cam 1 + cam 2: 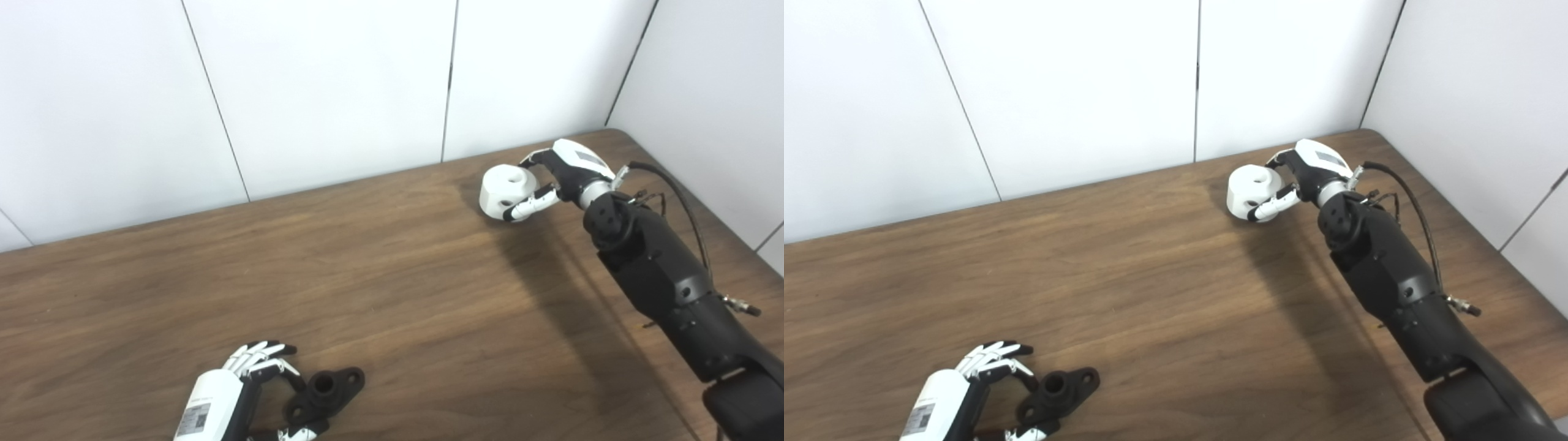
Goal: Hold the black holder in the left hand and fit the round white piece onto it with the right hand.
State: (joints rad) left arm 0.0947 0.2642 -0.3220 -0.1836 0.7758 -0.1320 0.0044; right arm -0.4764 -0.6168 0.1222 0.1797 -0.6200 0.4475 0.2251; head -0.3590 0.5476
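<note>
Presently, the right hand (566,174) is clamped around the white piece (505,190) at the far right of the tabletop (392,288), near the back wall (331,79); whether the piece touches the wood cannot be told. Left hand (245,386) sits at the near edge, thumb and one finger on either side of the black holder (324,392) (flange flat on the tabletop, bore upward). Both parts lie well apart.

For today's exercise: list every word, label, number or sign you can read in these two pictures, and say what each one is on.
None can be read.
Sticker with a square code on the back of the left hand: too small and blurred to read.
Grey patch on the back of the right hand: no legible text.
Black holder, round white piece, table: no markings visible.
</note>
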